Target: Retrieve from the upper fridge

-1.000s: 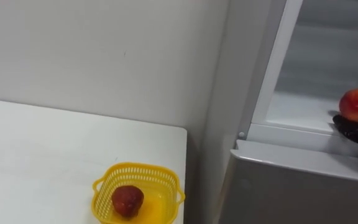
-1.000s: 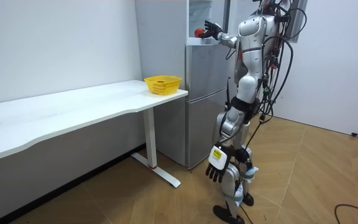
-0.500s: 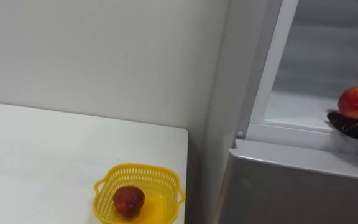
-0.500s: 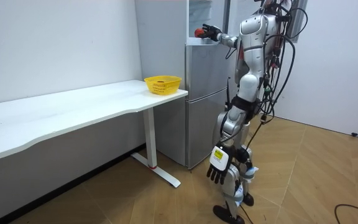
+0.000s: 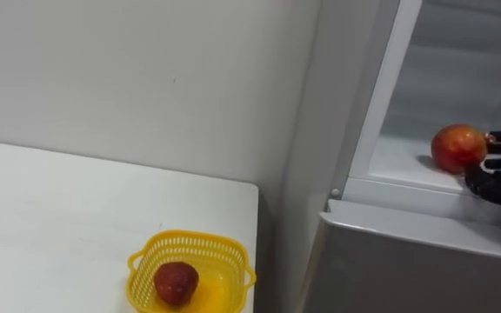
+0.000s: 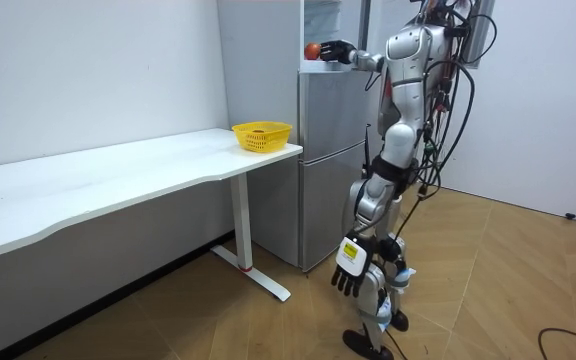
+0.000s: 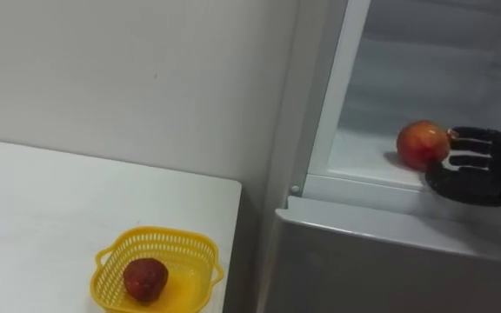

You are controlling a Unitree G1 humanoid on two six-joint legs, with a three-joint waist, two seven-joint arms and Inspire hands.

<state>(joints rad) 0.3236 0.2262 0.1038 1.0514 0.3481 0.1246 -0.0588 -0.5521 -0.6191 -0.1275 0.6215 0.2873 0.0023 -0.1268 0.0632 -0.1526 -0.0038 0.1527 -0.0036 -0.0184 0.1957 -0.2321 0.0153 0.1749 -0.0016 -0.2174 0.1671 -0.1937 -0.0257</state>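
- Grey metal first: the fridge (image 6: 328, 150) stands at the table's right end against the wall. Its upper compartment is open, its lower door is shut, and the robot is upright in front of it on the wooden floor.
- The white table (image 5: 59, 217) runs along the wall to the robot's left, and its near corner stops just beside the fridge.
- Up top there's the pale shelf (image 5: 398, 161) of the upper compartment, just behind the sill.
- The yellow basket (image 5: 233, 252) sits on the table at the corner nearest the fridge, upright.
- The right hand (image 7: 477, 174) is raised to shelf height and reaches in over the sill. Its dark fingers are apart and stretched toward the apple, tips at its right side and not wrapped round it.
- The left hand (image 6: 348, 272) hangs low beside the thigh in the room view, fingers loose and pointing down, holding nothing.
- And the prize: the red apple (image 5: 457, 148) is inside the upper compartment, low down near the front edge and right against the right hand's fingertips. It rests on the shelf.
- Smallest of all, a dark red fruit (image 5: 175, 282) lies in the basket, left of centre.
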